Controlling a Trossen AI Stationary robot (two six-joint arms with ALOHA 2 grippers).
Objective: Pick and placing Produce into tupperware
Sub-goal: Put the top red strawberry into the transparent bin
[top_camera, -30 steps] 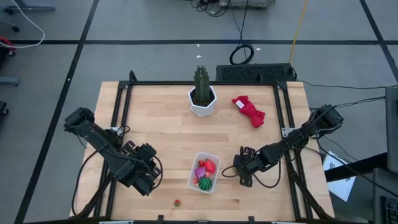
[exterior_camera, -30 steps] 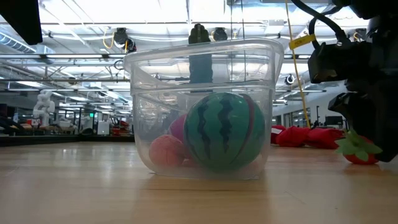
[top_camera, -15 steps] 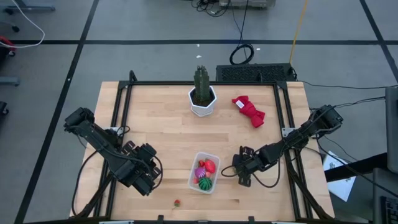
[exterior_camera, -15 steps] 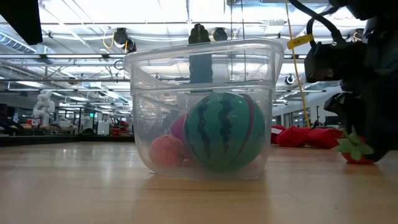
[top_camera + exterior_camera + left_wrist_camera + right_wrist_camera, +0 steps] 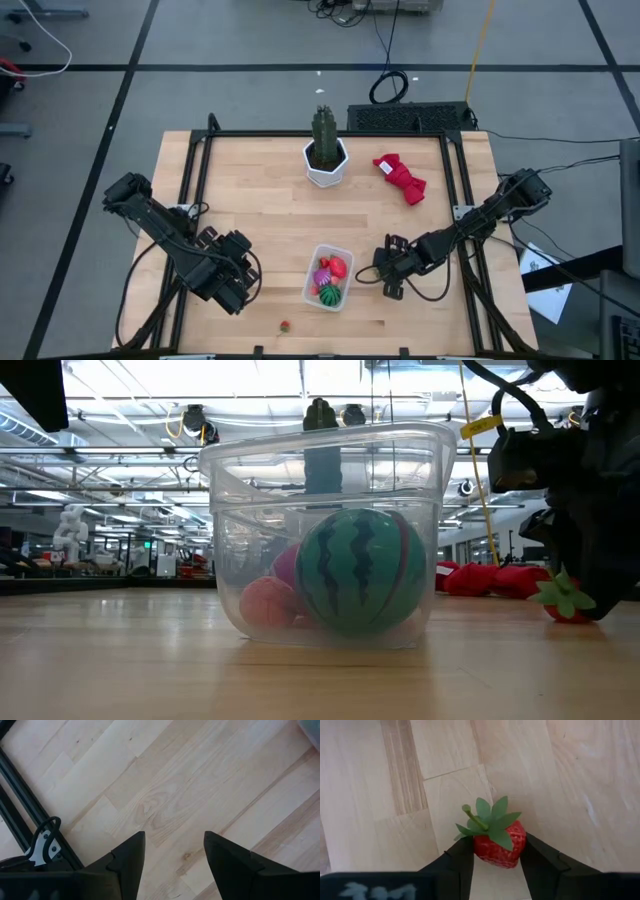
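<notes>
Clenching a red strawberry [image 5: 497,845] with green leaves and stem, the right tool [image 5: 494,857] sits low on the table [image 5: 260,200] at three o'clock of the clear tupperware [image 5: 329,277], which holds a green striped ball [image 5: 360,572]. The left tool [image 5: 172,852] waits at nine o'clock, fingers apart, empty.

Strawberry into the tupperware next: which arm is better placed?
Right. The right gripper already has its fingers on both sides of the strawberry, just beside the tupperware. The left gripper is open over bare wood, on the container's far side.
</notes>
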